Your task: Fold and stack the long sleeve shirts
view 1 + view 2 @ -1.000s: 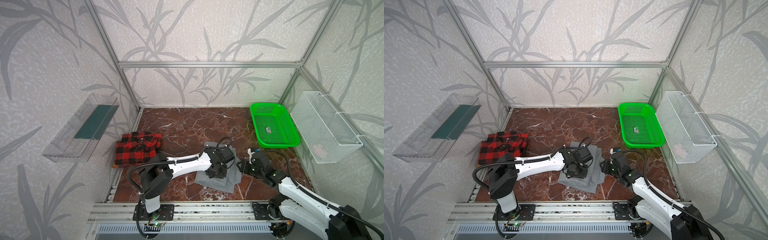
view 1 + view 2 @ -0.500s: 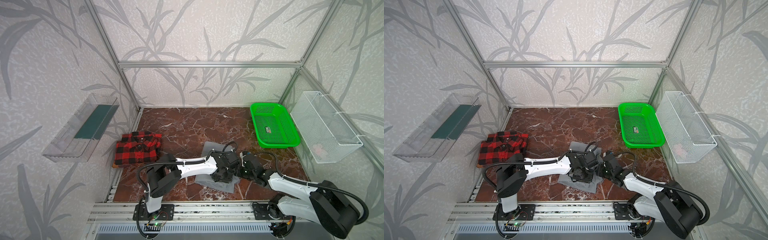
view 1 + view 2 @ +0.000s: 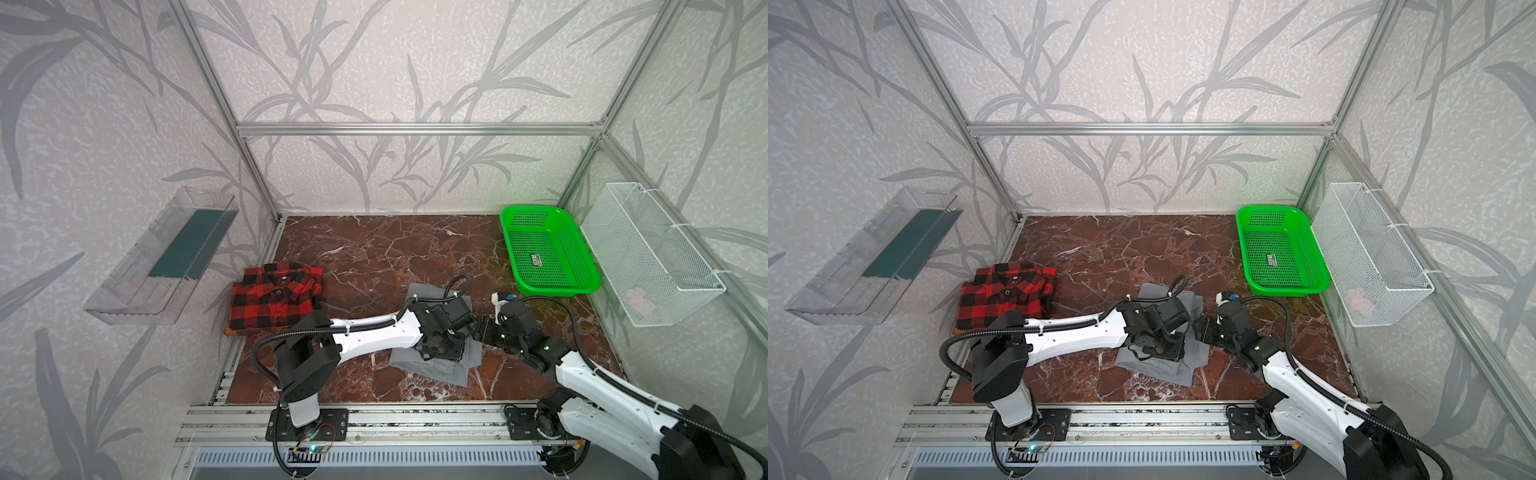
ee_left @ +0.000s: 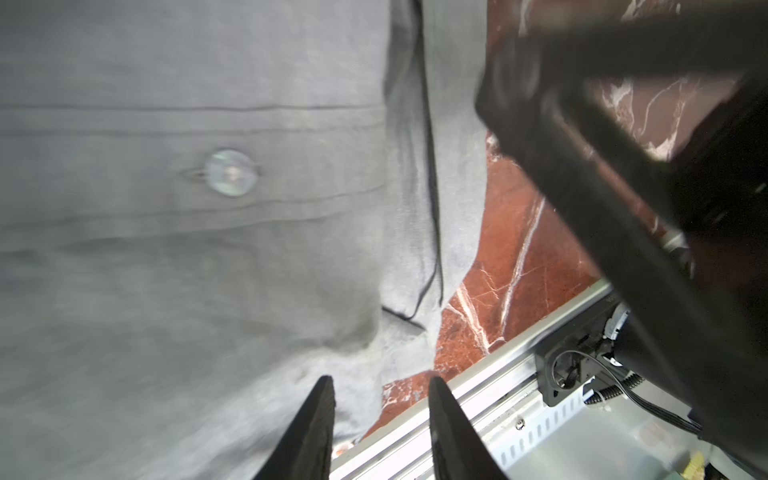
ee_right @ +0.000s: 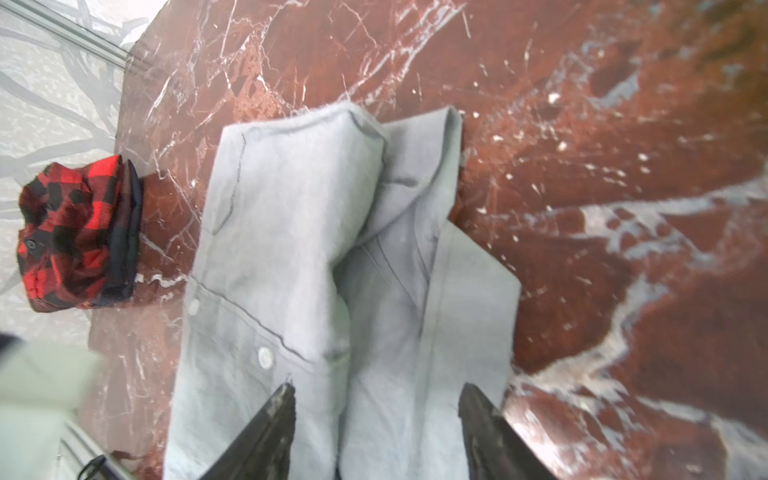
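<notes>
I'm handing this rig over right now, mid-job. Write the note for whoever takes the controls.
Grippers: the left gripper is open, low over the grey shirt, holding nothing. The right gripper is open at that shirt's right side, also holding nothing.
Things: the grey shirt lies partly folded at the front centre of the table. The plaid shirt lies folded at the left edge, apart from it.
Done: the plaid shirt looks folded, the grey one only partly.
Left: finish folding the grey shirt, then stack them, probably grey onto plaid.
</notes>
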Robot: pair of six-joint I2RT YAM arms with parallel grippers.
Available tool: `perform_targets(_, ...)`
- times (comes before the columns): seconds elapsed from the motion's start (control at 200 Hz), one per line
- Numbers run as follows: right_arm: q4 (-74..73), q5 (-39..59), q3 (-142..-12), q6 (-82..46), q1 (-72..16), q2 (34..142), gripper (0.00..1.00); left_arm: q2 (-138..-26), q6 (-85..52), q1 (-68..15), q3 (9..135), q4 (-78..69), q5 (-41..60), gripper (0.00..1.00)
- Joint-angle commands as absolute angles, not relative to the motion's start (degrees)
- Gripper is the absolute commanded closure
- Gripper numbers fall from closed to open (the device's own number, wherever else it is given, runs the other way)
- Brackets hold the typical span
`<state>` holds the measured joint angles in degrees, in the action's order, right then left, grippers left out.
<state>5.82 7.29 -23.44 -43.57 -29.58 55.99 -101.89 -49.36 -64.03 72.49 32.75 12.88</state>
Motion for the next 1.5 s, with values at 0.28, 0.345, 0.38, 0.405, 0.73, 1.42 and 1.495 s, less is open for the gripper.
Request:
perform_targets(0.28,-4.4,20.9,-32.7,-38.5,-24.5,77.2,0.4,-107.1,-46.0,-65.6,72.6,33.3,14.6,0.58)
perform_targets(0.345,-7.7,22.2,-33.3,-38.8,-24.5,80.2,0.44,-107.4,-46.3,-65.7,72.2,31.9,15.1,0.58)
perform_targets(0.38,-8.2,22.6,-33.9,-39.1,-24.5,81.3,0.49,-107.3,-46.2,-65.7,72.3,31.7,14.9,0.59)
perform_targets(0.405,-8.5,23.1,-34.2,-38.9,-24.5,81.8,0.54,-107.2,-46.0,-65.7,72.5,31.8,14.8,0.59)
perform_targets(0.73,-0.2,19.2,-34.7,-34.7,-24.5,71.3,1.0,-103.8,-45.7,-65.6,72.9,31.4,13.6,0.62)
perform_targets(1.42,20.5,10.1,-24.1,-37.9,-23.3,53.8,1.0,-95.8,-46.5,-63.2,70.8,32.5,12.3,0.62)
perform_targets(1.495,19.1,9.8,-20.6,-40.7,-24.0,53.4,1.0,-97.0,-46.6,-63.0,70.7,32.4,12.7,0.63)
